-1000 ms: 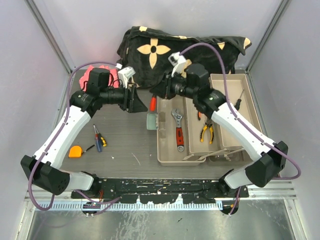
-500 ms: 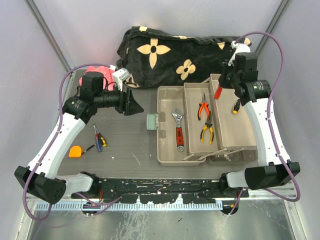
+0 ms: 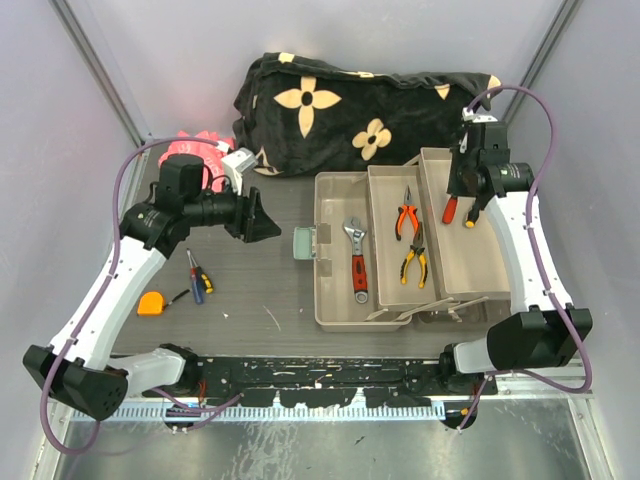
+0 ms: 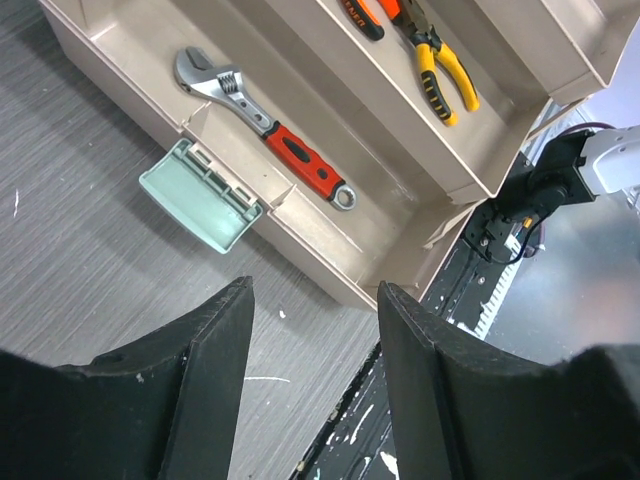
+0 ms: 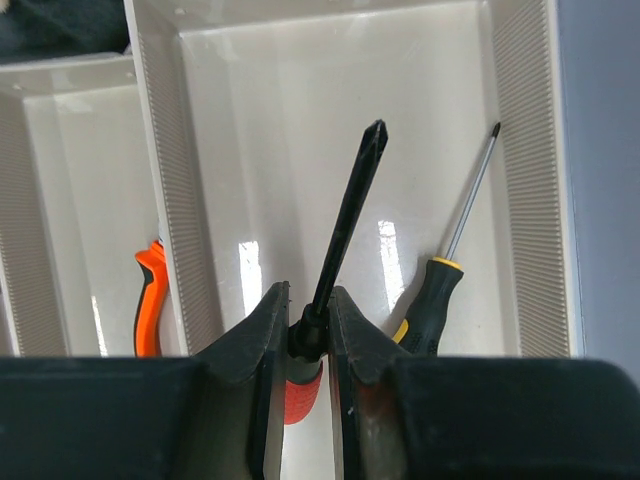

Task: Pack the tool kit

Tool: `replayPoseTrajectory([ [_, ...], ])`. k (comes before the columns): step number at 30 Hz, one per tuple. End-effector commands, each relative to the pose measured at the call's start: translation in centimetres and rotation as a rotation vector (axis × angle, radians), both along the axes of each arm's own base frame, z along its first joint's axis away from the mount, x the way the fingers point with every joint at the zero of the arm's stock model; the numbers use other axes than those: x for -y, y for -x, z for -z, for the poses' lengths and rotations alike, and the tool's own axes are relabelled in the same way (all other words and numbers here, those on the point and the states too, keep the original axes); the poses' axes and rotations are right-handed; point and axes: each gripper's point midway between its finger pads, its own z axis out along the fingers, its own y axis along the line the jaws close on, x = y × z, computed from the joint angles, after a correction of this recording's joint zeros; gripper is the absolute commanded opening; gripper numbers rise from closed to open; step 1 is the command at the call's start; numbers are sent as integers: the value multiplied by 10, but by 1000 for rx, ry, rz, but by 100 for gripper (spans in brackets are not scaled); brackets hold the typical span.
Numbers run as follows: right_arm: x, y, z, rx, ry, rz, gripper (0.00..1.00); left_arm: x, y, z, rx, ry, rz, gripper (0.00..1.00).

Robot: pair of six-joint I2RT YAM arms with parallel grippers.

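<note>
Stowing step: right hand (image 5: 305, 315) grips the red-handled screwdriver (image 5: 345, 220) over the three-o'clock tray (image 3: 478, 262); judged next, lower and release; left hand (image 4: 312, 300) spread, empty.

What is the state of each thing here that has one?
Toolbox: open, unfolded.
Right gripper: shut on red screwdriver.
Left gripper: open, empty.
Wrench: lying in left compartment.
Pliers: lying in middle tray.
Black screwdriver: lying in right tray.
Tape measure: outside the box.
</note>
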Motion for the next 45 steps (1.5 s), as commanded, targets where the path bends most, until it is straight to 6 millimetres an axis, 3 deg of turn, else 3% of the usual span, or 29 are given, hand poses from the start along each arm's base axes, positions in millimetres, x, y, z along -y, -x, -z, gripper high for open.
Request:
replayPoseTrajectory([
  [1,4,-2,8,-20,31,-11,1,-4,0,-2,45,-10,-3,53],
  [6,6,3,33,-118,44,-20,13,-2,-3,3,18,-3,-11,53],
  [11,11,8,38,-126,65,-9,43,-1,-5,3,5,4,-19,52],
  [17,11,12,25,-71,56,-11,65,-12,-10,9,-4,2,-89,51],
  [20,4,15,1,22,12,-36,68,-33,-22,20,-4,-22,-211,50],
  [23,-9,20,-34,154,-47,-83,72,-74,-43,43,-44,-74,-419,50],
  [26,-24,31,-76,312,-107,-144,76,-131,-62,78,-139,-148,-661,51],
  [28,-34,40,-101,408,-140,-190,79,-169,-66,107,-216,-239,-812,52],
  [30,-43,51,-121,480,-167,-238,82,-192,-63,136,-301,-333,-893,52],
  [32,-52,59,-133,517,-195,-281,82,-202,-56,161,-379,-402,-923,52],
  [35,-59,68,-141,532,-217,-318,82,-200,-49,196,-490,-439,-913,51],
  [45,-59,80,-134,524,-205,-330,82,-204,-36,242,-618,-503,-933,43],
])
